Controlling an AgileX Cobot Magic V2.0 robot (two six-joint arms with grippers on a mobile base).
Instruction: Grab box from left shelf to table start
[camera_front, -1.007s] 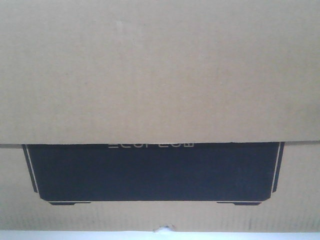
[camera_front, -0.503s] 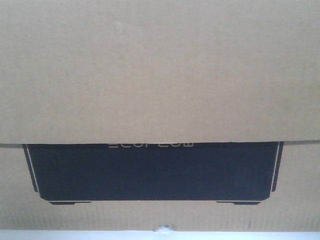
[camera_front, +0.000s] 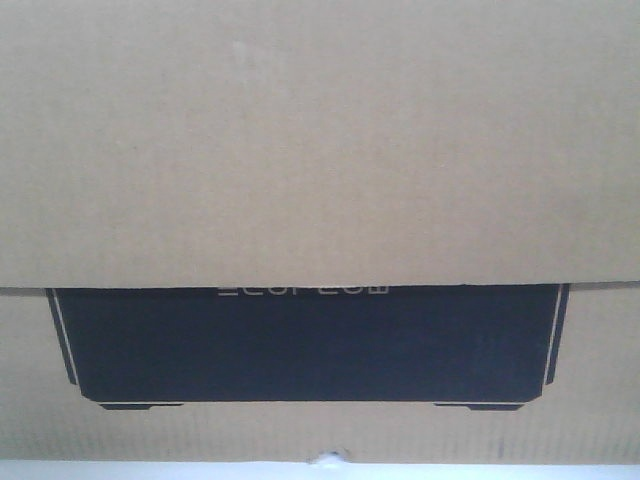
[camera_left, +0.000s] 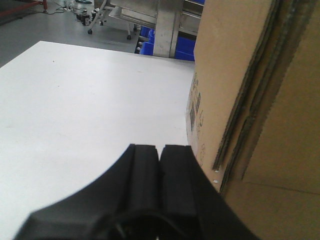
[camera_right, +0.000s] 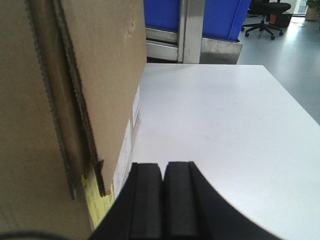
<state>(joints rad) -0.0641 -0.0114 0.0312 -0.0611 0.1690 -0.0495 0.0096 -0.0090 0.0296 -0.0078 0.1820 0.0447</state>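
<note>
The brown cardboard box (camera_front: 320, 150) fills the front view, with its black trapezoid print (camera_front: 300, 345) low down and a small nick (camera_front: 325, 460) in the bottom edge. A strip of the white table (camera_front: 520, 472) shows under it. My left gripper (camera_left: 160, 147) is shut with nothing between its fingers, close beside the box's (camera_left: 250, 100) left side, over the table (camera_left: 75, 100). My right gripper (camera_right: 163, 164) is also shut and empty, close beside the box's (camera_right: 65, 75) right side. Whether either gripper touches the box is hidden.
Beyond the table's far edge stands a silver metal rack (camera_left: 165, 25) with blue bins (camera_right: 220, 15); whether it is the left shelf, I cannot tell. Grey floor, cables and an office chair (camera_right: 267, 15) lie farther off. White labels (camera_right: 127, 150) are stuck on the box's side.
</note>
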